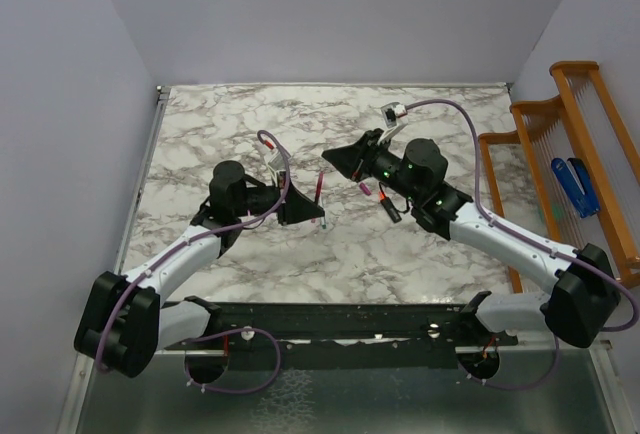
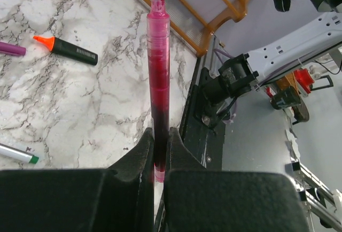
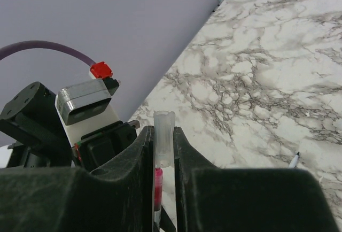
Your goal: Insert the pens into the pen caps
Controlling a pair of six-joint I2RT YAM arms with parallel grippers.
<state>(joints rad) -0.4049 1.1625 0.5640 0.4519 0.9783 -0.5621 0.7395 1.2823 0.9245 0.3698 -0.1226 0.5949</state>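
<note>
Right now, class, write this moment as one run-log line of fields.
left gripper: shut on pen | right gripper: shut on cap | pen, cap: apart | marker: uncapped, on table

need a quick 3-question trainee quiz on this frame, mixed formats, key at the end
1. True or false: the left gripper is shut on the red-pink pen.
2. What sits between the right gripper's fingers?
A. a silver-grey pen
B. a clear cap
C. nothing
3. Fill in: the black marker lying on the table has an ___ tip.

Key: 1 true; 2 B; 3 orange.
</note>
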